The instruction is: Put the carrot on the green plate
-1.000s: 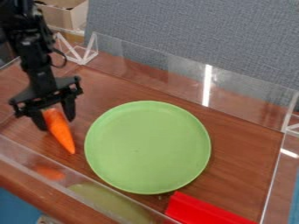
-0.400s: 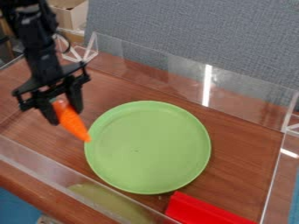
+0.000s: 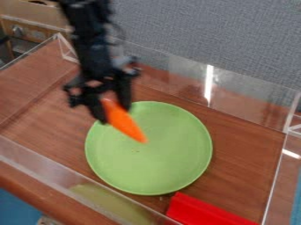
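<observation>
My gripper [image 3: 106, 99] is shut on the top end of the carrot [image 3: 125, 123], a bright orange tapered toy that hangs tilted, tip pointing down and to the right. The carrot is held in the air above the left part of the green plate [image 3: 165, 163], a large round light-green plate lying flat on the wooden table. The carrot's green stem end is hidden between the black fingers [image 3: 80, 93]. The black arm rises from the gripper toward the top of the view.
A flat red block [image 3: 212, 211] lies at the front right, just past the plate's rim. Clear acrylic walls [image 3: 235, 83] surround the wooden table surface [image 3: 35, 97]. A yellowish reflection of the plate shows in the front wall.
The gripper has lifted the carrot off the table at the left and carried it rightward, so it now hangs over the plate's left part.
</observation>
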You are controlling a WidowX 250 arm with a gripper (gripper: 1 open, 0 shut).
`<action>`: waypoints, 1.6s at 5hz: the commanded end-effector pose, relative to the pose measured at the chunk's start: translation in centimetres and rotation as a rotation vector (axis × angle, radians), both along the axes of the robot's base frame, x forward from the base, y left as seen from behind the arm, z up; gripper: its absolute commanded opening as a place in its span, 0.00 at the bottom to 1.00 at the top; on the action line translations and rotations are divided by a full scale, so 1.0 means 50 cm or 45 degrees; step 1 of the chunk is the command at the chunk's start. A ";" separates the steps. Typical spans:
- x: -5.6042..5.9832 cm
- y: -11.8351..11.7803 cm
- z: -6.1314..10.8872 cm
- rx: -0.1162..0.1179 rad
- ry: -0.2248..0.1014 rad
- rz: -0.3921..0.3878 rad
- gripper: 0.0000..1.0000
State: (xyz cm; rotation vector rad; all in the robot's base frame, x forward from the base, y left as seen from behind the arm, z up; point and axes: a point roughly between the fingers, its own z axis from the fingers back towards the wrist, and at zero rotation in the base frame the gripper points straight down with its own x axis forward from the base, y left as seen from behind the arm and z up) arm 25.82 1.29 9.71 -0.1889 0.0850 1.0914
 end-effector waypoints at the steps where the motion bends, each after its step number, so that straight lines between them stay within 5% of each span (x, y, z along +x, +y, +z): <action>1: -0.002 -0.030 0.012 0.017 -0.076 0.097 0.00; 3: -0.015 -0.058 -0.021 0.006 -0.072 0.125 0.00; 5: -0.020 -0.046 -0.010 -0.033 -0.082 0.105 0.00; 7: -0.030 -0.027 -0.027 -0.081 -0.113 -0.021 0.00; 8: -0.043 -0.058 -0.034 -0.094 -0.130 -0.008 0.00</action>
